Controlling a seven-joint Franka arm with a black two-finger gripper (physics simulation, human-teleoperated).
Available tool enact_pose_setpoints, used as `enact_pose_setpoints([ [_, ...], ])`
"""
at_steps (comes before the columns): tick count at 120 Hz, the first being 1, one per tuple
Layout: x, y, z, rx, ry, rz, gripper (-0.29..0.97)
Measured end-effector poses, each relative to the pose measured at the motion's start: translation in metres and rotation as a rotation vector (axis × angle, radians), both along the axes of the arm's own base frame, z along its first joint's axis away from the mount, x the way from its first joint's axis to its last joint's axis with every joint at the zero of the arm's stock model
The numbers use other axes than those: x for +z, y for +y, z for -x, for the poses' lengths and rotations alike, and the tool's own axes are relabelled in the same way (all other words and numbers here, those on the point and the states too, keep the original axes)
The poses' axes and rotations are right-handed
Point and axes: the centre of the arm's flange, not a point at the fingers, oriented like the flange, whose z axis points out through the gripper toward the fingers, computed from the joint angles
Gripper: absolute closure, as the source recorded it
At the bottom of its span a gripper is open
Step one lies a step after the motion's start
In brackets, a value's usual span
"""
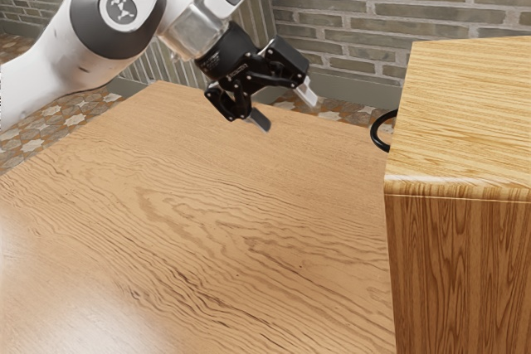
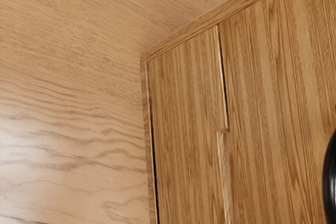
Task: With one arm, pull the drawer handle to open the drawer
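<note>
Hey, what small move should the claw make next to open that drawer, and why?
Probably ease the claw toward the exterior view's right, to the black handle. The claw is open, hangs above the table, apart from the cabinet, gripping nothing.

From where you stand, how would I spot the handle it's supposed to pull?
Find the wooden cabinet at the exterior view's right, standing on the table. On its side facing the gripper, near the top edge, a handle pokes out. It is a thin black loop, the only dark curved thing against the cabinet's pale wood.
</note>
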Motion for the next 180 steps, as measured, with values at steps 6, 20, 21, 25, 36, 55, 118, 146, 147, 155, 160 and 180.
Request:
enact_pose_setpoints([
  [6,0.001,-0.004,-0.001,0.003,-0.008,0.008,0.0],
  [20,-0.005,-0.029,-0.001,-0.02,-0.007,0.019,0.0],
  [21,-0.005,-0.031,-0.001,-0.022,-0.006,0.019,0.0],
  [25,-0.007,-0.04,-0.001,-0.032,-0.005,0.021,0.0],
  [36,-0.009,-0.061,0.001,-0.059,-0.005,0.026,0.0],
  [55,-0.011,-0.073,0.001,-0.065,-0.002,0.03,0.0],
  [118,-0.016,-0.068,-0.004,-0.028,-0.005,0.044,0.0],
  [146,-0.03,-0.075,-0.012,-0.028,0.013,0.042,0.0],
  [147,-0.031,-0.074,-0.013,-0.027,0.014,0.042,0.0],
  [155,-0.035,-0.073,-0.016,-0.023,0.019,0.041,0.0],
  [160,-0.036,-0.075,-0.016,-0.024,0.019,0.041,0.0],
  [180,-0.034,-0.08,-0.016,-0.029,0.01,0.042,0.0],
])
